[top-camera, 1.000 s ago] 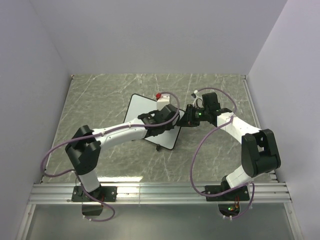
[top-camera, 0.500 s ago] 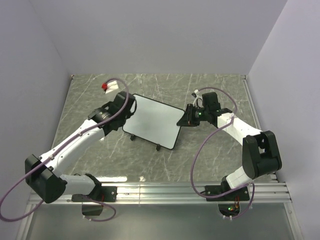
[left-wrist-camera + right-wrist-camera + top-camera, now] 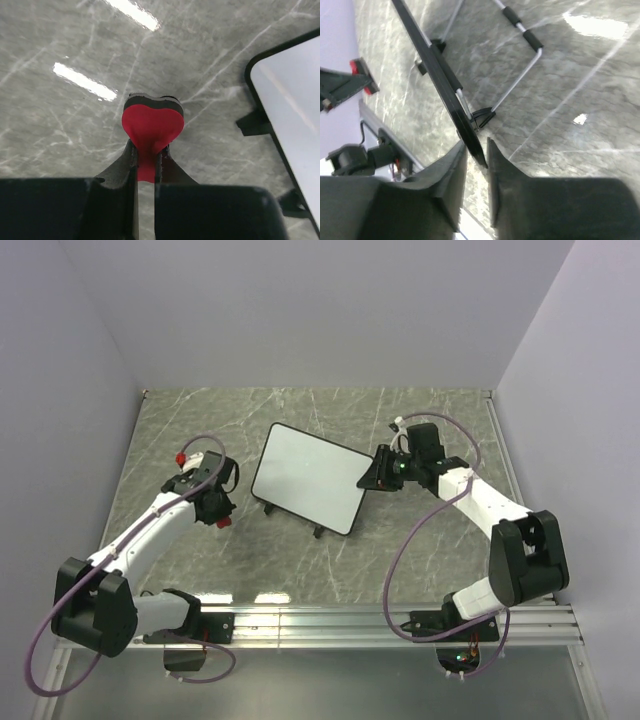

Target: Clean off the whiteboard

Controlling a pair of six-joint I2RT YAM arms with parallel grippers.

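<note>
The whiteboard (image 3: 308, 478) stands tilted at the table's middle, its white face showing no marks. My right gripper (image 3: 373, 474) is shut on its right edge; in the right wrist view the black frame (image 3: 436, 67) runs down between my fingers (image 3: 455, 165). My left gripper (image 3: 216, 512) is left of the board, apart from it, pointing down at the table. It is shut on a red-and-black eraser (image 3: 222, 521). In the left wrist view the eraser (image 3: 152, 120) is squeezed between the fingers, just above the table, with the board's corner (image 3: 290, 95) at the right.
The table is grey marble (image 3: 420, 540) with walls at the back and both sides. The board's wire stand (image 3: 520, 75) and black feet (image 3: 316, 533) rest on the table. A metal rail (image 3: 320, 625) runs along the near edge.
My left arm swung off the board to the left, then drew back and lowered beside it, keeping the eraser. The right gripper kept its hold on the board's edge.
</note>
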